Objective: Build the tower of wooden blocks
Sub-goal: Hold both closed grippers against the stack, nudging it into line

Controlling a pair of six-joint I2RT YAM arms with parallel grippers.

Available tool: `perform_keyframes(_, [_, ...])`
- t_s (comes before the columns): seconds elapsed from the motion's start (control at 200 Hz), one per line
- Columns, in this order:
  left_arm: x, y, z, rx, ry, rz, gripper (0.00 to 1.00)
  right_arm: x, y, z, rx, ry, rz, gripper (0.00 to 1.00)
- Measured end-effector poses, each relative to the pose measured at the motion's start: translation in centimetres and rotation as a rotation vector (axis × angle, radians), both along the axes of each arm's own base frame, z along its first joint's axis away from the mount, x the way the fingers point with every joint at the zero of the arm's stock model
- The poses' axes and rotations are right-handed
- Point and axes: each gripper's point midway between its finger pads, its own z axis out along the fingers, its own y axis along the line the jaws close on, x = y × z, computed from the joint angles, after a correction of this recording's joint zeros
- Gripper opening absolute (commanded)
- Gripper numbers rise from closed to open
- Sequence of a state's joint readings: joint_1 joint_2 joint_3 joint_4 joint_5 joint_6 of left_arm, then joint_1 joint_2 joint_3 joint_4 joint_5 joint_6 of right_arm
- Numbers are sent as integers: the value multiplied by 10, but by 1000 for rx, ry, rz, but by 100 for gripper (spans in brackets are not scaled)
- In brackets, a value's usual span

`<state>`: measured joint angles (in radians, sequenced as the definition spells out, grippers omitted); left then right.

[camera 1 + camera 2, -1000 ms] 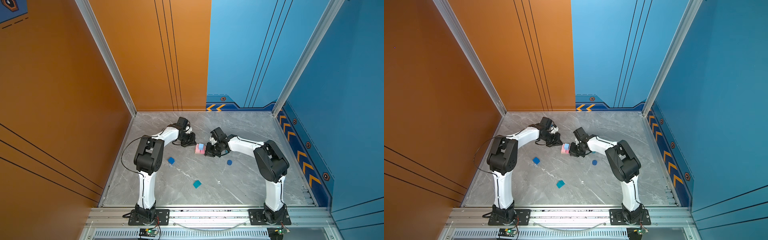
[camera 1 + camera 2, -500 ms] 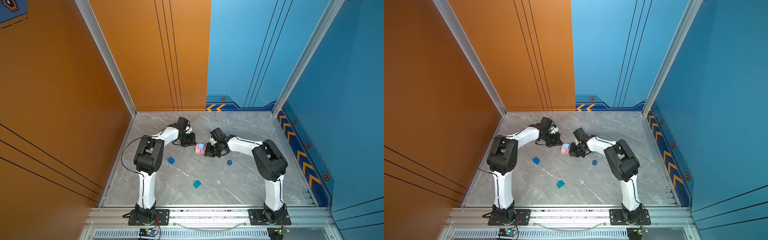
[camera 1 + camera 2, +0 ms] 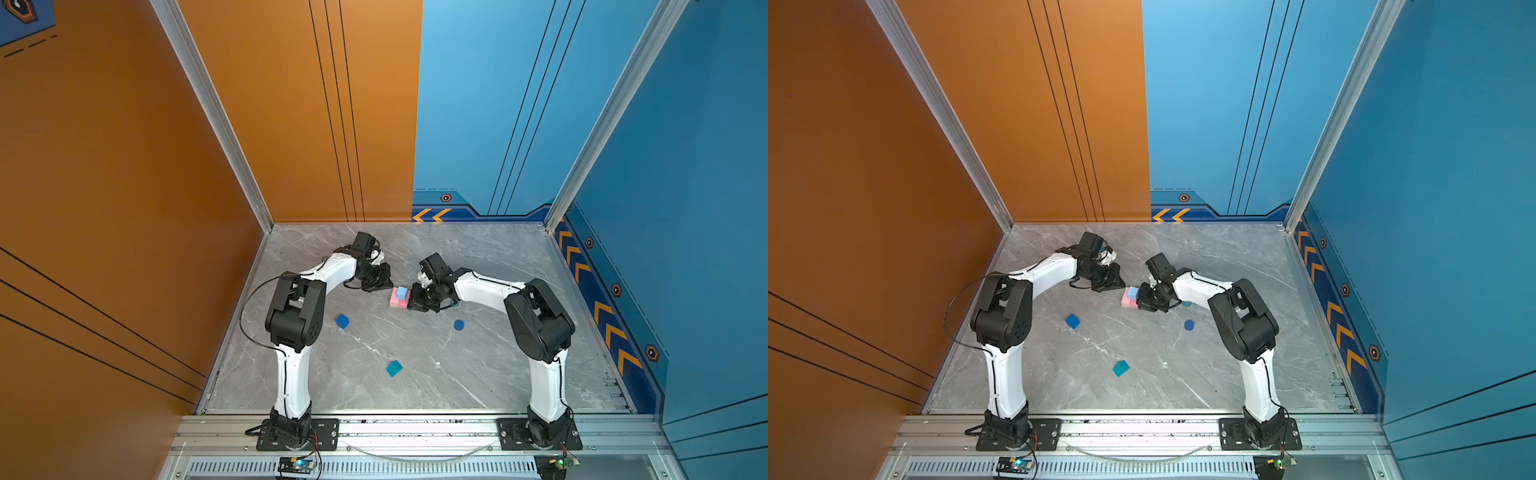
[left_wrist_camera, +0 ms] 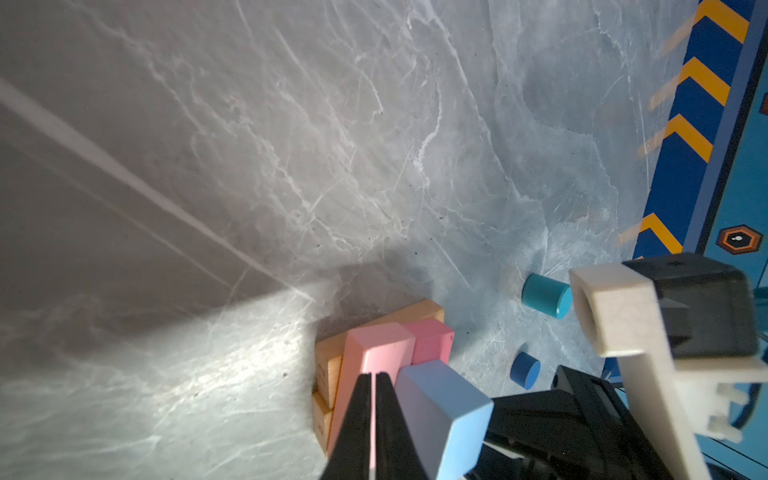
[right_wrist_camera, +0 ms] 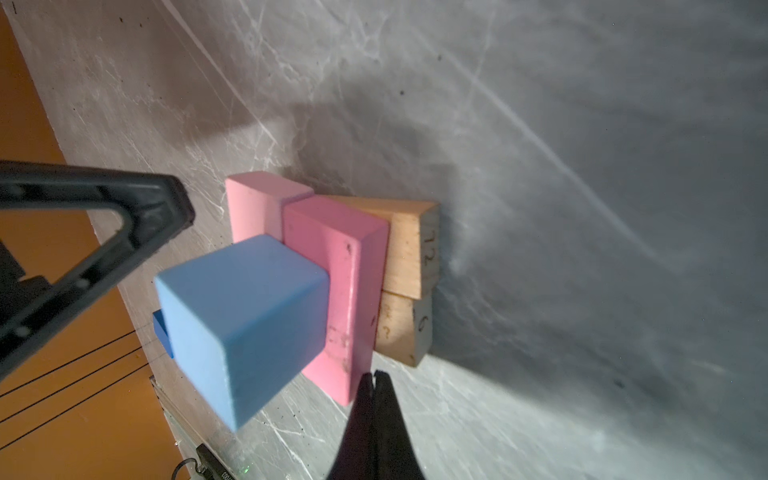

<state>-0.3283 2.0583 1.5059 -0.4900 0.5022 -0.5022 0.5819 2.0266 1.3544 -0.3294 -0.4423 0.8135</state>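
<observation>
Tower (image 3: 400, 296) on table (image 3: 498, 374), approx. half built: tan bars (image 5: 409, 249), pink bars (image 5: 336, 257), light-blue cube (image 3: 401, 292) stacked. Left gripper (image 4: 372, 376) & right gripper (image 5: 374, 374) flank it, jaws pressed together, empty. Loose: dark-blue cube (image 3: 342, 321), teal cube (image 3: 394, 368), dark-blue cylinder (image 3: 459, 325), teal cylinder (image 4: 544, 295).

The two tan wooden bars (image 5: 409, 249) are hidden in both top views beneath the two pink painted bars (image 3: 394, 300). In a top view the teal short cylinder (image 3: 1187, 304) shows only as a sliver behind the white right arm (image 3: 1200, 286). In the right wrist view the light-blue cube (image 5: 245, 316) covers nearly all of the dark-blue cube (image 5: 162, 332), and some handwritten marks on the tan ends are too blurred to read. Each wrist picture's edge cuts off its own gripper, the left gripper (image 4: 374, 378) and the right gripper (image 5: 373, 376). Whether either tip touches pink cannot be told.
</observation>
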Motion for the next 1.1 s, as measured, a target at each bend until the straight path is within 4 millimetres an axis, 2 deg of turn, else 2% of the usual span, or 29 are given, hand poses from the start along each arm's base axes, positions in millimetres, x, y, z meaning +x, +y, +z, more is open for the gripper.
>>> perform_keyframes(0.125, [1,0,8,-5,-15,0,11,2,-2,0,-1,0,-6,0])
perform_keyframes(0.255, [2,0,24,-16,-49,0,11,4,-6,1,-2,-1,-15,0])
perform_keyframes(0.446, [1,3,38,-10,-84,-6,1,8,-11,5,0,-3,-29,0])
perform_keyframes(0.736, [-16,14,15,31,-16,-3,0,15,-14,10,4,-10,-42,0])
perform_keyframes(0.886, [-17,14,12,34,-8,-3,0,25,-10,22,22,-40,-45,0])
perform_keyframes(1.101, [-19,15,7,39,3,-6,0,26,-10,23,24,-42,-45,0])
